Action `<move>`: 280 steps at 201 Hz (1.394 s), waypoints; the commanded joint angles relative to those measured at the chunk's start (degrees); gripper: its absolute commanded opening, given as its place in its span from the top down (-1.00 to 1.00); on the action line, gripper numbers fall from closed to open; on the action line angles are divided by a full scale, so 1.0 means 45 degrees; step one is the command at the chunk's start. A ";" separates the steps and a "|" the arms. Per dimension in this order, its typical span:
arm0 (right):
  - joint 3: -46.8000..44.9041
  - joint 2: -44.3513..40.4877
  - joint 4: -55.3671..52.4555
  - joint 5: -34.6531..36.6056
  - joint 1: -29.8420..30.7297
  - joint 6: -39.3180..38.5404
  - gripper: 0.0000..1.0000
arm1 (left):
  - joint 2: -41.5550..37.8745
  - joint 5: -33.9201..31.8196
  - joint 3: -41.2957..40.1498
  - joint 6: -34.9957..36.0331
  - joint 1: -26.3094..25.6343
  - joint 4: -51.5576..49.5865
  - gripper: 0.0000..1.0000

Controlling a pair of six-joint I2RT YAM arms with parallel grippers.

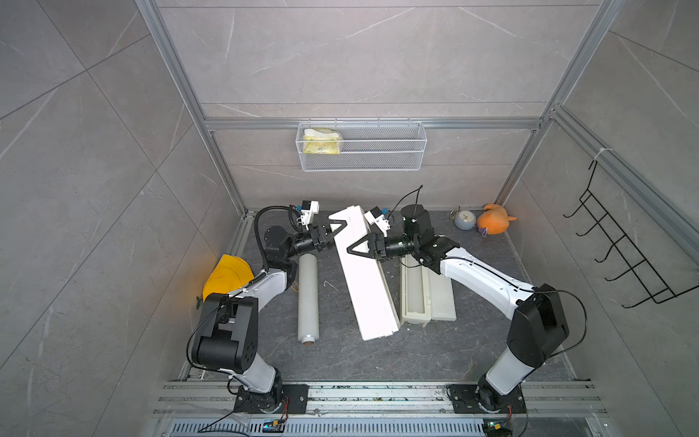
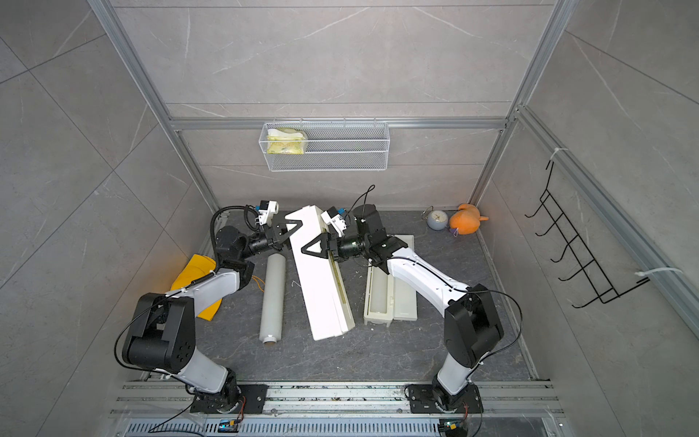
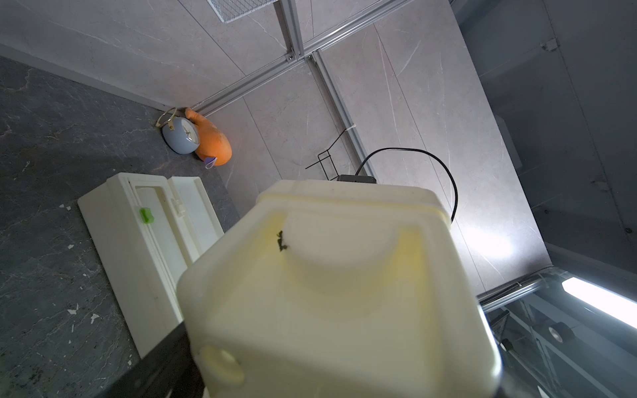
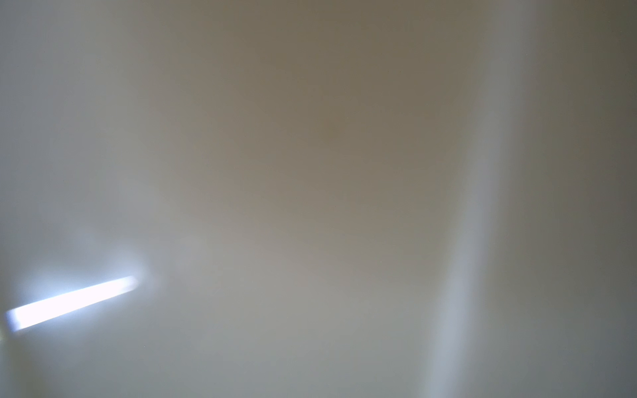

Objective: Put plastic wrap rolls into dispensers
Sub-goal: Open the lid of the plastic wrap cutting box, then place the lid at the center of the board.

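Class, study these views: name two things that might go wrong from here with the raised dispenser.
1. The raised dispenser seems held near its far end by both grippers; its long free end could sag or twist loose.
2. If it drops, it may strike the loose roll or the open dispenser lying either side.

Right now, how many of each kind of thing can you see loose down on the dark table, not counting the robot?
Long cream-white plastic dispenser box: 1
Translucent-white plastic wrap roll lying loose: 1
Orange plush toy: 1
Blue-grey round clock: 1
Yellow cloth cap: 1
Total: 5
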 commanded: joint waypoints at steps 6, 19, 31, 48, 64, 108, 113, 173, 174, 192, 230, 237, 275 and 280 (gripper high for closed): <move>-0.1142 -0.1017 0.3038 -0.0748 -0.0382 0.2011 -0.70 | -0.0617 -0.0468 -0.0212 0.0219 0.0082 0.0499 -0.42; -0.1487 -0.1158 0.3956 -0.0750 -0.0591 0.2628 -0.70 | -0.0687 -0.0769 -0.0345 0.0329 0.0145 0.0301 -0.42; -0.1697 -0.1224 0.4238 -0.0689 -0.0689 0.2893 -0.69 | -0.0798 -0.1105 -0.0537 0.0550 0.0248 0.0066 -0.42; -0.2044 -0.1377 0.4781 -0.0577 -0.0793 0.3257 -0.69 | -0.0853 -0.1393 -0.0696 0.0603 0.0301 0.0020 -0.42; -0.2329 -0.1499 0.5305 -0.0462 -0.0893 0.3586 -0.69 | -0.0857 -0.1605 -0.0838 0.0575 0.0378 0.0047 -0.41; -0.1467 -0.2079 0.0157 0.1716 -0.1104 0.0853 -0.68 | -0.1035 -0.1609 -0.1107 0.0349 0.0957 0.0095 -0.42; -0.1207 -0.2113 -0.0924 0.2238 -0.1094 0.0265 -0.68 | -0.1107 -0.1556 -0.1153 0.0367 0.1066 0.0017 -0.42; 0.0390 -0.1122 -0.6819 0.7948 -0.0755 -0.1911 -0.68 | -0.1735 -0.0923 -0.0961 0.1605 0.1532 -0.2125 -0.45; 0.0384 -0.1096 -0.6809 0.7974 -0.0747 -0.1921 -0.68 | -0.1736 -0.0906 -0.0952 0.1602 0.1542 -0.2135 -0.45; 0.0342 -0.0347 -0.6454 0.8215 -0.0549 -0.2023 -0.69 | -0.1795 -0.0697 -0.1016 0.1586 0.1629 -0.2235 -0.46; 0.1882 0.2227 -0.6573 0.8630 -0.0078 -0.2882 -0.71 | -0.2272 0.0136 -0.1102 0.2014 0.2081 -0.3341 -0.47; 0.2299 0.2689 -0.6733 0.8827 0.0024 -0.2987 -0.71 | -0.2406 0.0289 -0.1144 0.2124 0.2209 -0.3564 -0.47; 0.4430 0.5160 -0.8703 1.1698 0.0439 -0.1969 -0.72 | -0.3037 0.0740 -0.1230 0.3478 0.2584 -0.5657 -0.48; 0.4543 0.5322 -0.8790 1.2048 0.0480 -0.1766 -0.72 | -0.3077 0.0772 -0.1272 0.3531 0.2615 -0.5699 -0.49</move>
